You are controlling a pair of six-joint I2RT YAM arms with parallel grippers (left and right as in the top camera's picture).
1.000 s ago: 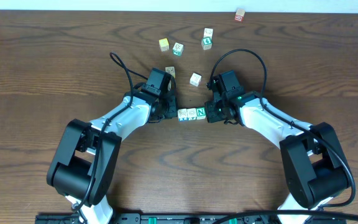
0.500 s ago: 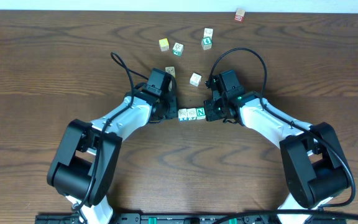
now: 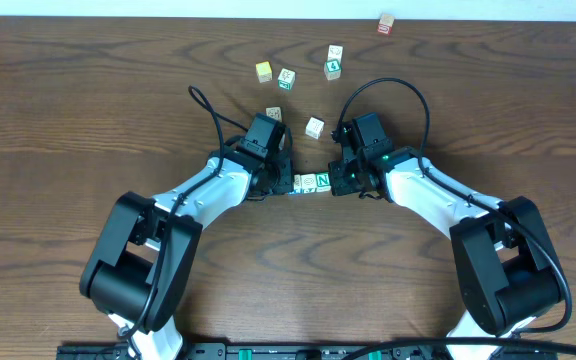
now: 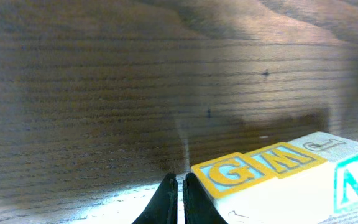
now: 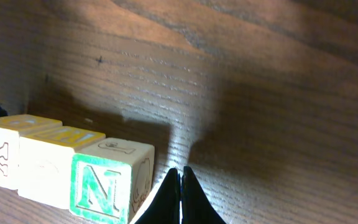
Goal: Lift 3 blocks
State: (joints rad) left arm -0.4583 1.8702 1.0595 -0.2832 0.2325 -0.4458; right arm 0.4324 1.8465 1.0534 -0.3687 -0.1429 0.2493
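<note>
The three blocks (image 3: 310,182) lie in one straight row near the middle of the table (image 3: 68,110), between the two arms. The left fingers (image 4: 166,200) are pressed together with nothing between them, and their tips stand just at the left end of the row. The right fingers (image 5: 174,194) are also clenched on nothing, just beside the right end. That end is the N block (image 5: 98,186), with its green letter facing the right wrist camera. In the left wrist view the same row shows yellow faces with the letters G and M, and then the N face at the far end. Whether the tips really touch the end faces I cannot tell – they are very close. The row rests on the table. Several loose cubes (image 3: 286,77) are scattered farther back, well apart from the row, and a reddish cube (image 3: 386,24) sits near the far edge.
</note>
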